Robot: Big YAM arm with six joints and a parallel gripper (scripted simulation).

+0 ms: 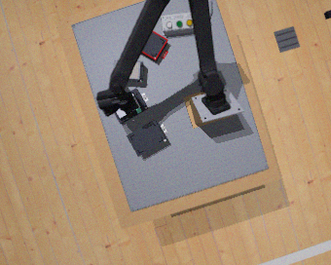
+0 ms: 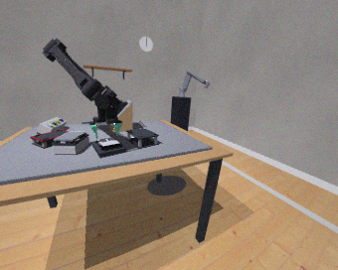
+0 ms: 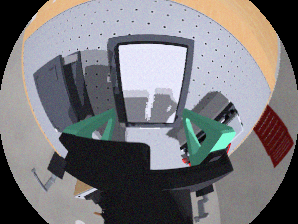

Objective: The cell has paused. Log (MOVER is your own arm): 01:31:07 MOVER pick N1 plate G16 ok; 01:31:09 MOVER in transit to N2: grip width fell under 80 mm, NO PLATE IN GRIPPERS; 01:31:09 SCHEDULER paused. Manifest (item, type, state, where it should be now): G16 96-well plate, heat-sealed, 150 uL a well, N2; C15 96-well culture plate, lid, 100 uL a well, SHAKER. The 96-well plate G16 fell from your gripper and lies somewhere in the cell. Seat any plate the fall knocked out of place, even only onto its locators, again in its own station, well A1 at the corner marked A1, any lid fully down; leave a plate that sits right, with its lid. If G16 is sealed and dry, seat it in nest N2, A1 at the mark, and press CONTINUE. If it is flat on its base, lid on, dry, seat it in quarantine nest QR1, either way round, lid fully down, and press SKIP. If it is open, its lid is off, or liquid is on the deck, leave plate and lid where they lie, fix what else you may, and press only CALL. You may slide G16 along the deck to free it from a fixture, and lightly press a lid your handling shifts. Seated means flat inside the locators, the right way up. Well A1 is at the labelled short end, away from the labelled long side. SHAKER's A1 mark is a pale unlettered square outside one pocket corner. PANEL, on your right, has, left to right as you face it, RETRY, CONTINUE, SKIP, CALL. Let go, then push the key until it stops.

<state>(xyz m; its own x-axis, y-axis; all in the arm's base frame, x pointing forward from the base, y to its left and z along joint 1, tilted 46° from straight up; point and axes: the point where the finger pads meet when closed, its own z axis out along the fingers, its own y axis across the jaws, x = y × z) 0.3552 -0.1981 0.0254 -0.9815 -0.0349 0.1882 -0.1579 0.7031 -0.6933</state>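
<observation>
One pale, glossy sealed plate (image 3: 150, 83) sits below the wide-open, empty green-fingered pincer (image 3: 152, 137) — set down in its station and released — now move away, leaving it there.

Plate (image 1: 125, 113) under the gripper: in the top view the arm covers most of it; only a pale strip shows.
Plate label and A1 corner: too small and blurred in every view to read.
Panel (image 1: 176, 22) at the far edge of the bench: the arm crosses it; only three keys are seen.
Station letters (image 1: 145, 94): white marks, not readable.
Plate (image 3: 150, 83) in the wrist view: its near end is in view between the green fingers.
Red-edged station (image 3: 272, 133): mostly hidden behind the gripper and its right finger.
</observation>
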